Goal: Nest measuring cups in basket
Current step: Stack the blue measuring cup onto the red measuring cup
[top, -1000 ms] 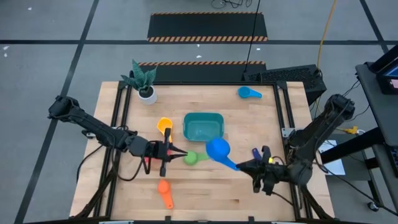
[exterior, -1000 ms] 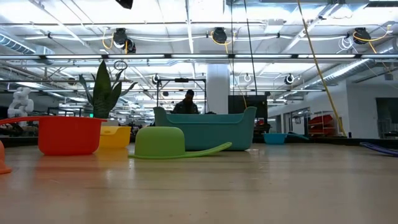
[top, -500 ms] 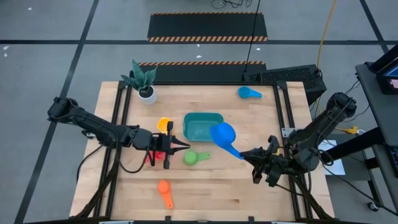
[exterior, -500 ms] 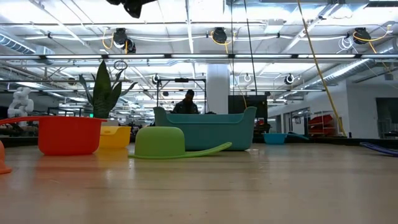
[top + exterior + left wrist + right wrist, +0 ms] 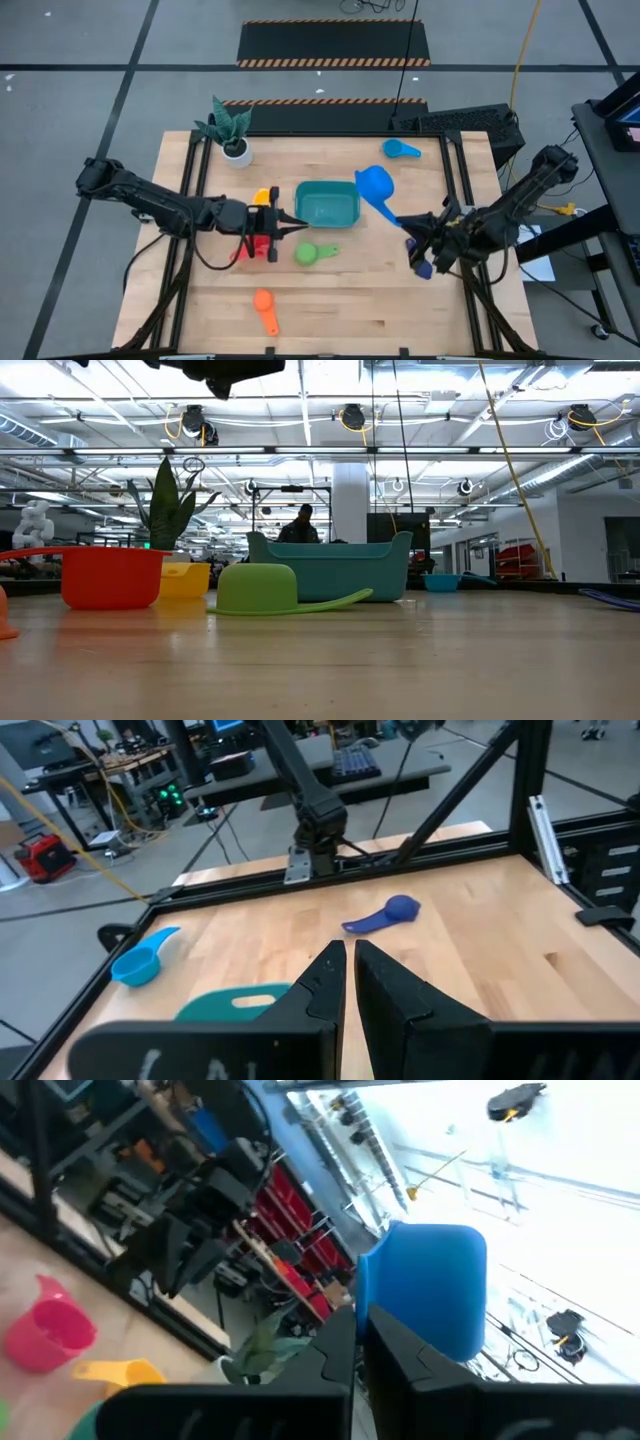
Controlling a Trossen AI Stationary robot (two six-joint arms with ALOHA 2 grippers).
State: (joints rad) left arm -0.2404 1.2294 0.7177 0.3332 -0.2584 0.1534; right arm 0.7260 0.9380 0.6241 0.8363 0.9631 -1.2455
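Since a moment ago, the big blue cup (image 5: 374, 183) has gone from the near side of the basket (image 5: 327, 203) up and across to its right side, and the left gripper (image 5: 292, 224) has slid closer to the basket's left edge. The right gripper (image 5: 409, 225) pinches the end of the blue cup's handle, so the bowl sticks out far in front, probably so it can reach over the basket. The handle runs in a slant from the gripper toward the basket's far right corner, bowl end first. The left gripper is nearly shut and holds nothing. A red cup (image 5: 262, 244) sits under that arm, left of the basket. A yellow cup (image 5: 262, 196) is also left of it, and a green cup (image 5: 308, 254) lies upside down just in front. An orange cup (image 5: 264, 306) lies well in front, and a light blue cup (image 5: 399, 149) lies beyond the far right corner. The basket looks empty.
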